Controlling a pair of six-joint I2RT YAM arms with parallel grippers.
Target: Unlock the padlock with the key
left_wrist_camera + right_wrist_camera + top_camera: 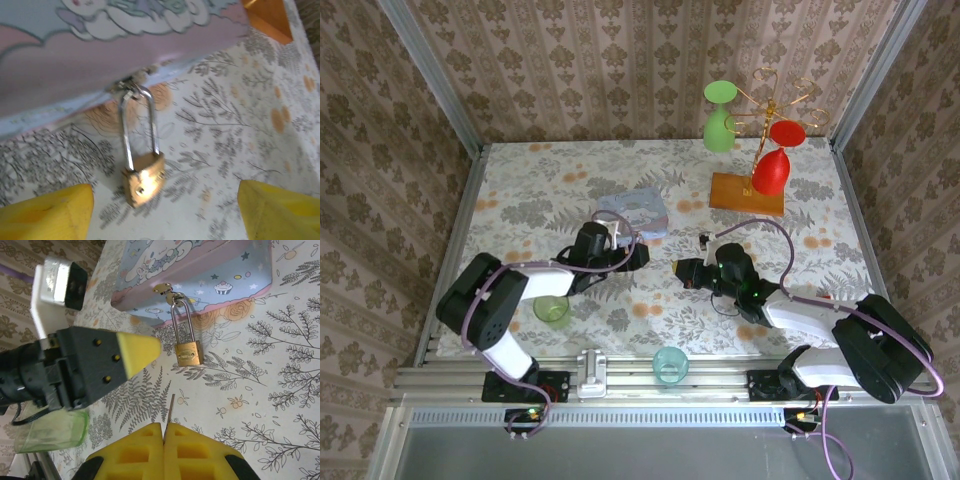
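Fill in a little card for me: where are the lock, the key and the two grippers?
padlock: brass, looped through the latch of the tin box, body lying on the floral cloth
key: thin blade poking out of the right gripper, pointing towards the padlock, not yet in it
right gripper: shut on the key
left gripper: open, holding nothing, its yellow fingers spread just short of the padlock
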